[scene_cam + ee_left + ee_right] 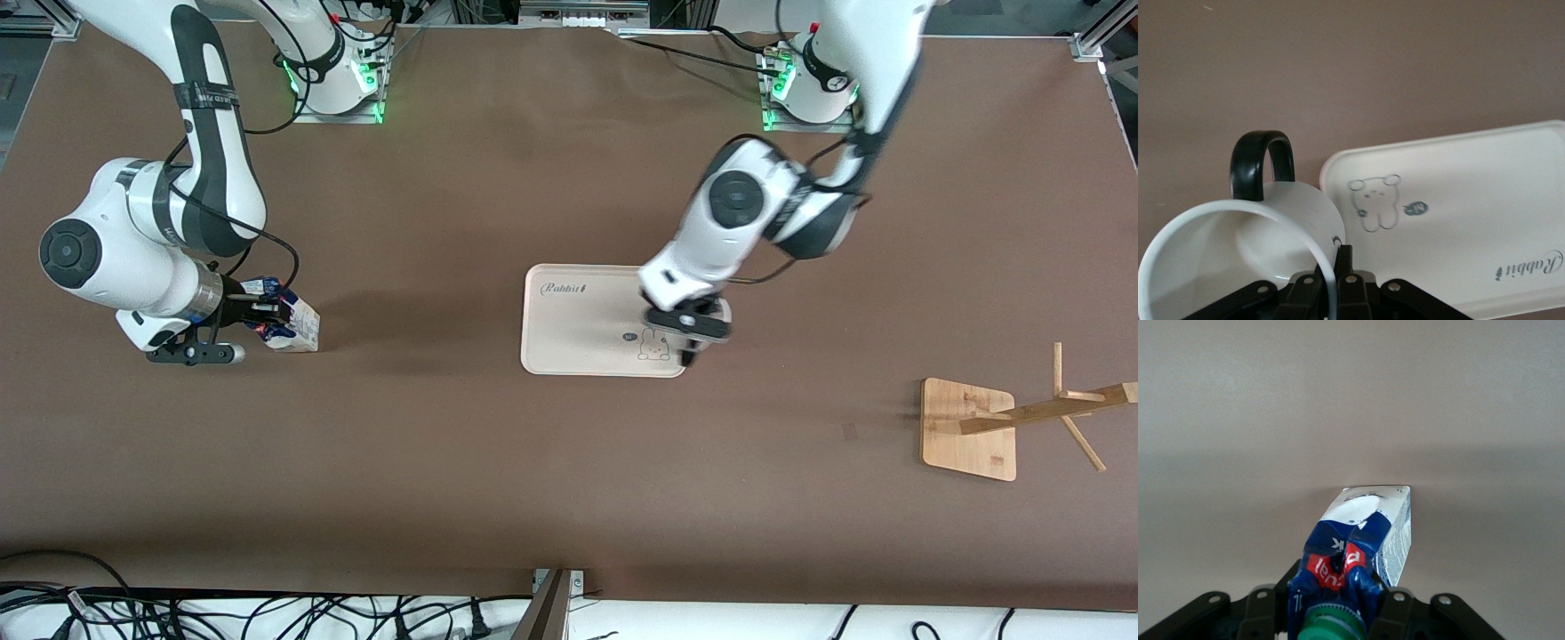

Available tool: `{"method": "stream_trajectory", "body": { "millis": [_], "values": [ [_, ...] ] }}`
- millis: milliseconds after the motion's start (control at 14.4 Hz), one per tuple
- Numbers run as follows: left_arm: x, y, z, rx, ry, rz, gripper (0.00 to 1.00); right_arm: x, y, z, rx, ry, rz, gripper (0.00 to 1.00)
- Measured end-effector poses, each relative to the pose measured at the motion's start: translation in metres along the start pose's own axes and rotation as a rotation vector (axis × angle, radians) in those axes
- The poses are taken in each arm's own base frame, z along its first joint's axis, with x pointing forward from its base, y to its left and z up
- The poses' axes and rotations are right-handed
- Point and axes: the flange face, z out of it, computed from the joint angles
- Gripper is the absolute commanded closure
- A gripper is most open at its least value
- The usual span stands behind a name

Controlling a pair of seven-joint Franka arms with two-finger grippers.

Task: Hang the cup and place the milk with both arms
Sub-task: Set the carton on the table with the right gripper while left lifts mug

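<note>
1. Brown tabletop (498, 178), both arms busy atm. Cream tray (578, 320) is sitting mid-table, wooden rack (969, 428) w/ pegs is standing toward the left arm's end, close to the camera-side edge.
2. Left gripper (689, 331) is hanging over the tray's corner, fingers pinched narrow on the cup's (1238, 253) rim wall. Handle (1261, 163) is sticking out free, prob so it can slide onto a rack peg.
3. Right gripper (258, 311) is at the right arm's end of the table, clamping the milk (289, 322) up by its gable top, green cap (1328, 628) btwn the fingers. Carton is tilting, looks lifted, can't tell if a corner is touching the table.
4. Guessing milk is headed for the tray, cup for the rack.
</note>
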Motion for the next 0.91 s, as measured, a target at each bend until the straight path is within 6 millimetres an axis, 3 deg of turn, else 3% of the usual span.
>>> {"method": "stream_trajectory", "body": {
  "millis": [209,348,488,627,906],
  "values": [
    [0.021,-0.096,-0.079,0.036,0.051,-0.149,1.0,0.0,0.0,-0.003,0.002,0.007,0.0,0.0],
    [0.025,-0.153,-0.114,0.053,0.082,-0.239,1.0,0.0,0.003,-0.012,0.009,0.021,0.003,0.0],
    [0.026,-0.198,-0.135,0.063,0.113,-0.31,1.0,-0.002,0.008,-0.029,0.027,0.033,0.001,0.0],
    [0.026,-0.229,-0.15,0.075,0.124,-0.313,1.0,-0.007,0.013,-0.056,0.055,0.045,-0.027,0.0],
    [0.026,-0.287,-0.163,0.1,0.131,-0.273,1.0,-0.017,0.033,-0.137,0.108,0.004,-0.037,0.0]
  ]
}}
